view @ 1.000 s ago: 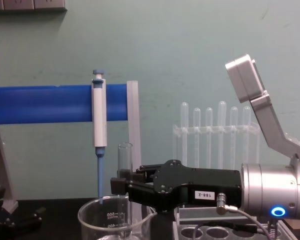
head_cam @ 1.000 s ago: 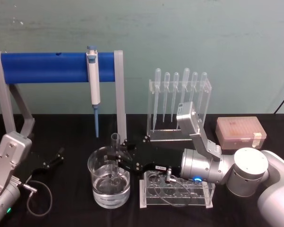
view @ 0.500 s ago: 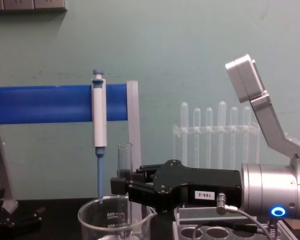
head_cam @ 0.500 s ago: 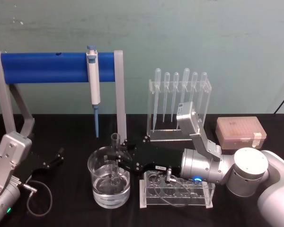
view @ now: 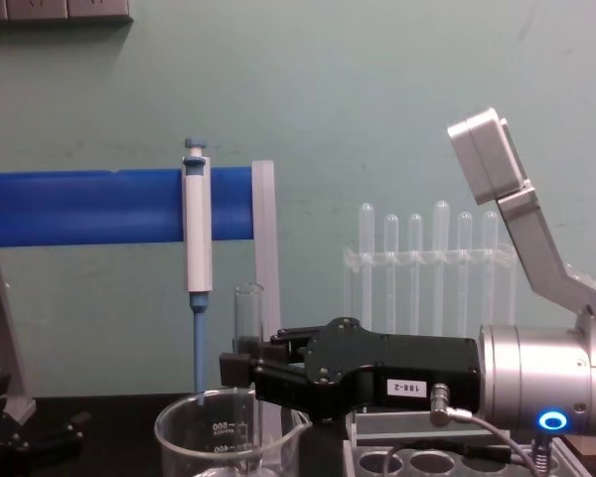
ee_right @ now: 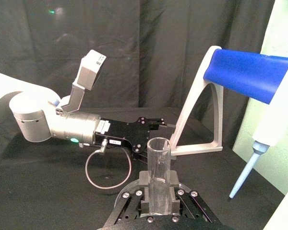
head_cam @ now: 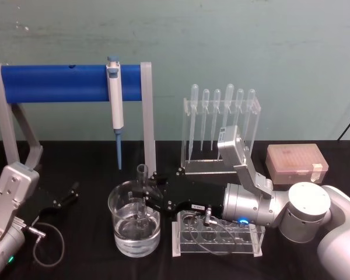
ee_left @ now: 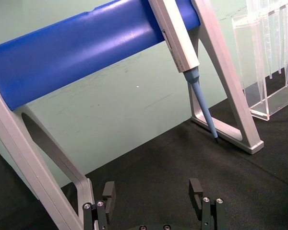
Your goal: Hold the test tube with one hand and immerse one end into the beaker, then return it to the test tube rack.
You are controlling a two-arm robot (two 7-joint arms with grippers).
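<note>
As head view shows, test tube [head_cam: 142, 177] meets water [head_cam: 131, 234].

Test tube [head_cam: 142, 175] upright in beaker [head_cam: 122, 242], rack [head_cam: 245, 240] just right, pipette stand [head_cam: 220, 168] behind.

The test tube [head_cam: 142, 177] and the beaker [head_cam: 120, 228] were clear, glossy glass. The right hand [head_cam: 146, 197] looked like matt black plastic, with small bright metal screws, and its wrist [head_cam: 251, 207] was smooth, satin-grey metal. A matt black cloth covered the desk [head_cam: 81, 169]. The test tube rack [head_cam: 245, 244] was shiny transparent acrylic. The stand's blue bar [head_cam: 58, 83] had a smooth, semi-gloss plastic skin, and its legs [head_cam: 4, 116] were dull grey.
</note>
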